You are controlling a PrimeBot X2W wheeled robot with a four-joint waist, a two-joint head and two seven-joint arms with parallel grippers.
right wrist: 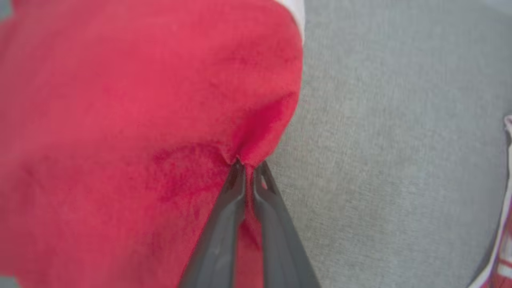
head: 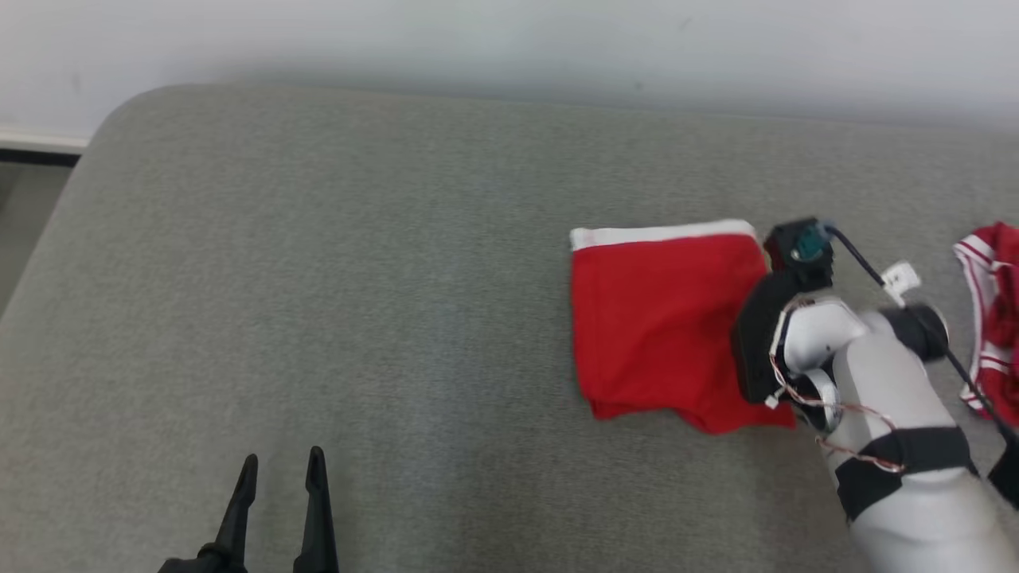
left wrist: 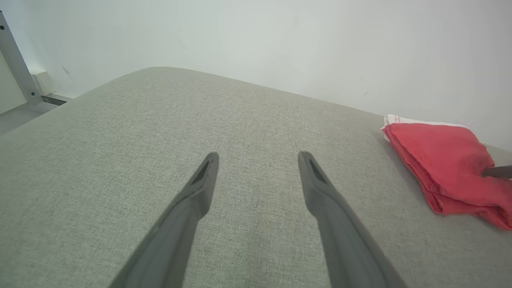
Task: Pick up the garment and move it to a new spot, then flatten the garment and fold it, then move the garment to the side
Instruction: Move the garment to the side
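The garment (head: 657, 318) is a folded red piece with a white band along its far edge, lying flat on the grey cushion right of centre. In the right wrist view my right gripper (right wrist: 248, 166) is shut on a pinch of the garment's (right wrist: 140, 120) right edge, and the cloth puckers at the tips. The head view hides those fingers behind the wrist (head: 796, 318). My left gripper (head: 280, 469) stands open at the lower left, far from the cloth, with nothing between its fingers (left wrist: 202, 180). The garment (left wrist: 444, 164) lies to its right.
A second red garment with white stripes (head: 995, 310) lies bunched at the cushion's right edge. The grey cushion (head: 358, 318) ends in a rounded corner at the far left, with floor beyond. A pale wall runs along the back.
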